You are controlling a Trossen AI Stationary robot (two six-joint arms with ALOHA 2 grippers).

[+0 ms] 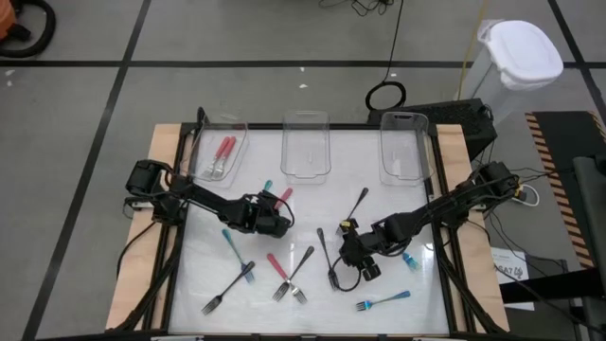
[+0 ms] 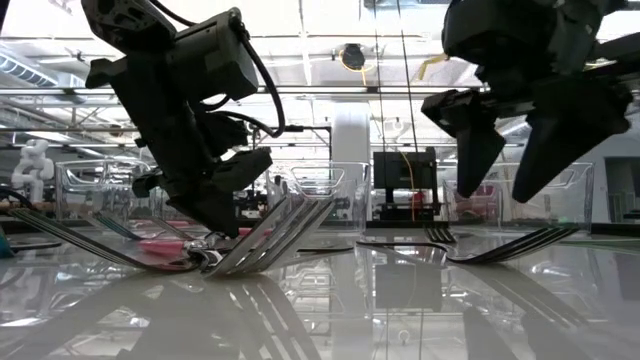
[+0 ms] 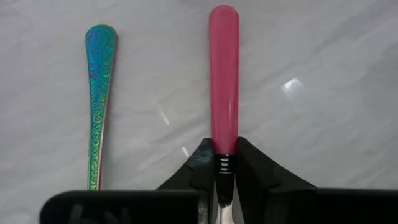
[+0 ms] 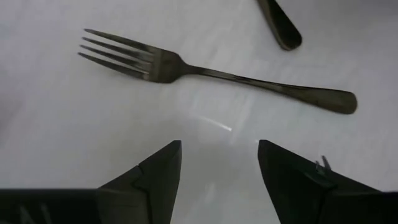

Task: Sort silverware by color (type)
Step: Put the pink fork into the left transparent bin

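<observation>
My left gripper (image 1: 276, 214) is low on the white table, shut on a pink-handled fork (image 3: 224, 74) that lies next to a teal patterned handle (image 3: 99, 93). My right gripper (image 4: 219, 180) hangs open above the table (image 2: 500, 150), to the right of centre. A black fork (image 4: 217, 71) lies flat on the table just ahead of its fingers, untouched. More forks lie flat toward the near edge: teal (image 1: 230, 242), pink (image 1: 276, 264), black (image 1: 303, 262) and blue (image 1: 384, 301). Two red-handled forks (image 1: 222, 156) lie in the far-left tray. My left gripper pinches the pink fork between its two fingers at the neck (image 3: 224, 163), where the pink handle meets the metal. The fingers slant down from the table's left and lie along the fork. The handle points away from them and appears to lie on the table.
Three clear trays stand along the far edge: left (image 1: 204, 152), middle (image 1: 306, 147) and right (image 1: 402, 147). Another black fork (image 1: 358, 203) lies right of centre. A teal piece (image 1: 409, 258) lies beside the right arm. A black frame borders the table.
</observation>
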